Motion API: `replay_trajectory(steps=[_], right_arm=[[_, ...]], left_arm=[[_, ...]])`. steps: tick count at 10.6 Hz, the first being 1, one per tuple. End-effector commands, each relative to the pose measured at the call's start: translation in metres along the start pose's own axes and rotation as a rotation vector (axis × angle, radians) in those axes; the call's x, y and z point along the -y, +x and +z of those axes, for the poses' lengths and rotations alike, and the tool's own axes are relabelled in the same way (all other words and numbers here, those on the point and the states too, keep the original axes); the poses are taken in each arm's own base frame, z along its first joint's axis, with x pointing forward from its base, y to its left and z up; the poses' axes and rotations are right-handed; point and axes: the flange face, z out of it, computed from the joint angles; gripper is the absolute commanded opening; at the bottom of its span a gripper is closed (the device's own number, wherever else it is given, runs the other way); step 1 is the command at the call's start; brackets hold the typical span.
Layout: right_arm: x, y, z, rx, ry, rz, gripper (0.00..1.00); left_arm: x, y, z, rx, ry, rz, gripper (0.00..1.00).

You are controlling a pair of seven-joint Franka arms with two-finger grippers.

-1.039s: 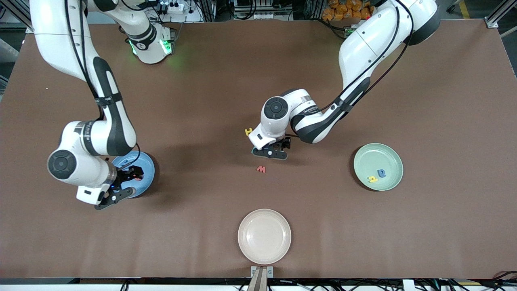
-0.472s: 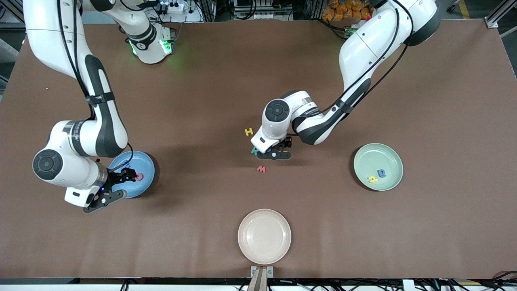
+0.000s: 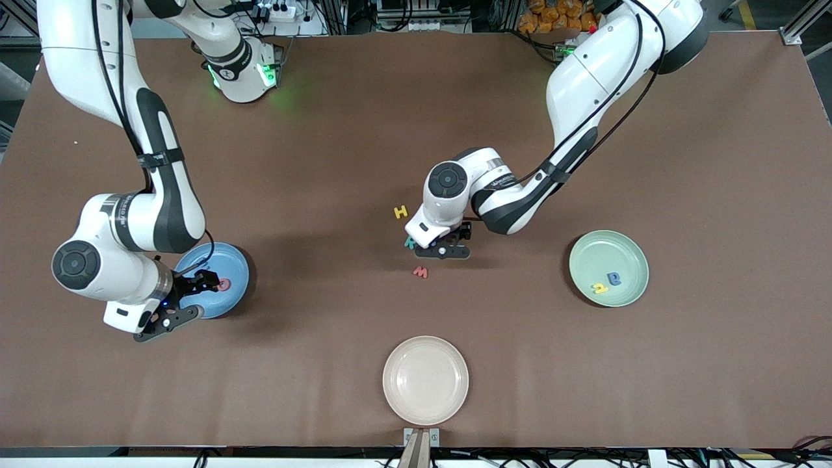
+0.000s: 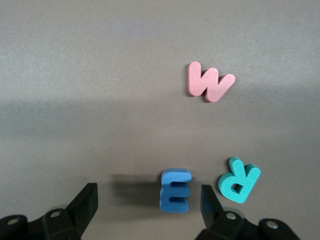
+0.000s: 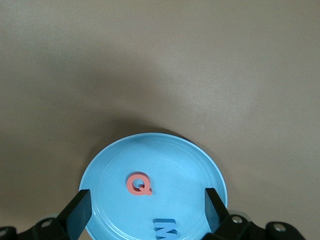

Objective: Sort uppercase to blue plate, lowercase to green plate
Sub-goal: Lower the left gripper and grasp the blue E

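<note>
My left gripper (image 3: 444, 251) is low over the middle of the table, open, with the blue lowercase m (image 4: 175, 190) lying between its fingers, closer to one of them. The teal R (image 4: 239, 180) lies just outside that finger, and the red w (image 4: 210, 82) a little farther off. The yellow H (image 3: 401, 211) lies farther from the front camera. My right gripper (image 3: 182, 303) hangs open over the edge of the blue plate (image 3: 231, 263), which holds the red Q (image 5: 139, 184) and a blue M (image 5: 166, 229). The green plate (image 3: 608, 250) holds a yellow letter (image 3: 599, 288) and the blue a (image 3: 614, 279).
A cream plate (image 3: 425, 380) stands near the table's front edge, nearer the front camera than the loose letters. The brown tabletop (image 3: 325, 195) is bare between the blue plate and the letters.
My right gripper has drawn back from over the blue plate toward the right arm's end, uncovering the red Q. My left gripper has shifted slightly, so the teal R now shows beside it.
</note>
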Motion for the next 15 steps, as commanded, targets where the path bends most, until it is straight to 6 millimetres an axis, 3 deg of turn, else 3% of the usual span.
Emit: replay_trajectory(steps=[1, 4, 10, 15], right_arm=[[-0.004, -0.003, -0.003, -0.003, 0.017, 0.006, 1.00], [-0.010, -0.007, 0.003, 0.006, 0.019, 0.010, 1.00], [-0.004, -0.003, 0.003, 0.002, 0.013, 0.009, 1.00], [-0.008, -0.005, 0.006, 0.005, 0.014, 0.013, 1.00]], left_arm=[[-0.010, -0.001, -0.001, -0.007, -0.006, 0.063, 0.90], [-0.010, -0.001, -0.001, -0.009, -0.005, 0.104, 0.87], [-0.004, 0.002, 0.006, -0.011, 0.015, 0.106, 0.85], [-0.011, 0.003, 0.010, -0.013, 0.010, 0.110, 0.83]])
